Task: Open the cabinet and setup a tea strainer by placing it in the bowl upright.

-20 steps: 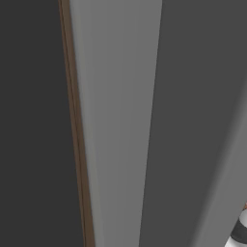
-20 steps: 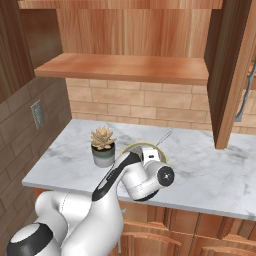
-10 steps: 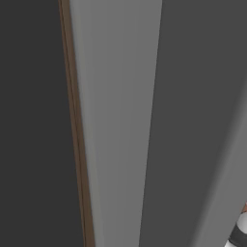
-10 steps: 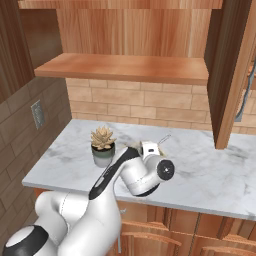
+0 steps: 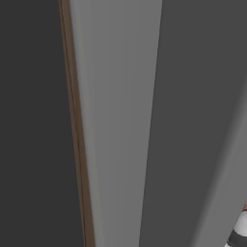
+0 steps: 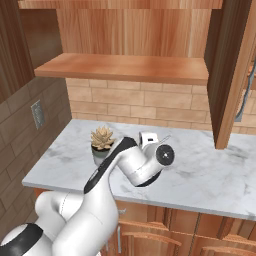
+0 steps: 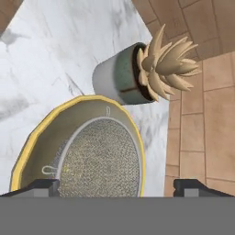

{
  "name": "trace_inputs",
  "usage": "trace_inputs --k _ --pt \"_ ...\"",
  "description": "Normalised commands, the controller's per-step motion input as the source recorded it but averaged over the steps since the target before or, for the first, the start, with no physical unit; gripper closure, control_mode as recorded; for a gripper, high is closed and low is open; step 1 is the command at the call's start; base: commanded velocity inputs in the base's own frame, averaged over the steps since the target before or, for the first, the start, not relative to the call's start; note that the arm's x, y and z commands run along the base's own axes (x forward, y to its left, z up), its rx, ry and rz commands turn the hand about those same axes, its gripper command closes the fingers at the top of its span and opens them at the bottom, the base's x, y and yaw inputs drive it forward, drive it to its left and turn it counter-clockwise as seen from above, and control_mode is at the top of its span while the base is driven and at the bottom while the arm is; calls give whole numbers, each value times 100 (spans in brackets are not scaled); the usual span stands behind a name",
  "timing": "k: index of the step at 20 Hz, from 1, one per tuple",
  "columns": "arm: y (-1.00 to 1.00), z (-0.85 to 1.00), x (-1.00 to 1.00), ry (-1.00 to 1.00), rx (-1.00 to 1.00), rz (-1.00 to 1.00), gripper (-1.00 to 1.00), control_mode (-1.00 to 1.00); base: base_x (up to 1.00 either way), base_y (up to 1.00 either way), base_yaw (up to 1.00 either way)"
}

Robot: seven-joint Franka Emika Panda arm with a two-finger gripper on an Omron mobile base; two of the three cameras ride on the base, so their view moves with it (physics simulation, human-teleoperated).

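A bowl [image 7: 27, 153] with a yellow rim sits on the marble counter [image 7: 55, 50], seen from above in the hand view. The tea strainer [image 7: 98, 160] lies inside it, its round metal mesh facing up and small wire loops at its edge. My gripper [image 7: 119, 186] hangs open above the bowl, with one dark fingertip [image 7: 46, 186] on each side and nothing held. In the right base view the arm's wrist [image 6: 150, 165] covers the bowl. The cabinet stands open, with its door [image 6: 227, 75] swung out at the right and a bare wooden shelf [image 6: 125, 67].
A small succulent in a grey-green pot [image 7: 147, 73] stands right beside the bowl, also visible left of the wrist [image 6: 101, 142]. Brick wall runs behind the counter [image 6: 210, 175]. A grey panel with a brown edge strip [image 5: 72, 120] stands close to the left base camera.
In the right base view the wrist has lifted and turned over the bowl, so the yellow rim seen earlier is now covered. The gripper has opened.
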Motion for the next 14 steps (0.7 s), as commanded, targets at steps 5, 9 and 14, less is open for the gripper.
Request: trace_inputs --k 5,9,14 --pt "0 6 -26 9 -9 -4 -100 -100 0 0 0" --pt "-22 22 -34 26 -10 -5 -100 -100 0 0 0" --pt "-2 31 -38 35 -19 -3 -100 -100 0 0 0"
